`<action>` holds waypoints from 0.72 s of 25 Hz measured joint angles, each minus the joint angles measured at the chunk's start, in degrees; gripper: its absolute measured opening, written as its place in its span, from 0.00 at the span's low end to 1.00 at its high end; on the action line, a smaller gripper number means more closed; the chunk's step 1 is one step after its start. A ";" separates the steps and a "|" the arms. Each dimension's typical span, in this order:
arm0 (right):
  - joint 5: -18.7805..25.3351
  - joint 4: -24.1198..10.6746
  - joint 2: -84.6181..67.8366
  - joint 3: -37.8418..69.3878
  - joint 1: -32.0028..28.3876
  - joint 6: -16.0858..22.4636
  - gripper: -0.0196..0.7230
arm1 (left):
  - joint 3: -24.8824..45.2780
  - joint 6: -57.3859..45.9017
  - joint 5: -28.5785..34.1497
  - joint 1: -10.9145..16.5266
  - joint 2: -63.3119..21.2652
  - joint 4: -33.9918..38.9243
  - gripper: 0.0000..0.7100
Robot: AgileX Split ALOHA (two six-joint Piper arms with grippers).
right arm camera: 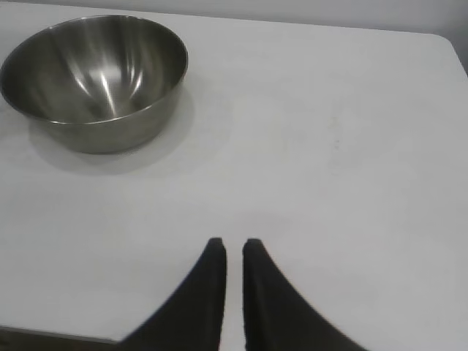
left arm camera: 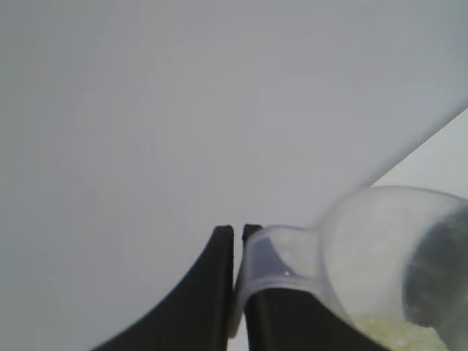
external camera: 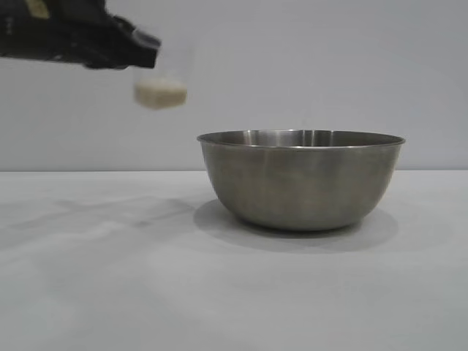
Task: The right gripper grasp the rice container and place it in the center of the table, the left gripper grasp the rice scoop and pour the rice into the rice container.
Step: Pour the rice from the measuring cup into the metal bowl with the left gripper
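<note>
The rice container point(external camera: 301, 179), a large steel bowl, stands on the white table point(external camera: 110, 278) right of centre; it also shows in the right wrist view point(right arm camera: 95, 73), and it looks empty there. My left gripper point(external camera: 150, 57) is high at the upper left, shut on the handle of the rice scoop point(external camera: 162, 82), which hangs in the air up and to the left of the bowl's rim. The rice point(external camera: 159, 93) lies in the scoop's bottom. In the left wrist view the scoop's handle is between my gripper's fingers. My right gripper point(right arm camera: 233, 246) is shut and empty, away from the bowl.
The table's far right corner point(right arm camera: 439, 44) shows in the right wrist view. A plain grey wall point(external camera: 292, 66) stands behind the table.
</note>
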 joint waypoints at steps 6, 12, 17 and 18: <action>0.00 0.00 0.00 0.00 0.00 0.00 0.10 | -4.76 16.62 7.13 -4.45 0.00 6.85 0.00; 0.00 0.00 0.00 0.00 0.00 0.00 0.10 | -5.43 40.99 10.09 -8.32 0.00 9.46 0.00; 0.00 0.00 0.00 0.00 0.00 0.00 0.10 | -5.52 56.69 13.61 -9.24 0.00 16.56 0.00; 0.00 0.00 0.00 0.00 0.00 0.00 0.10 | -5.52 59.08 14.01 -9.24 0.00 18.91 0.00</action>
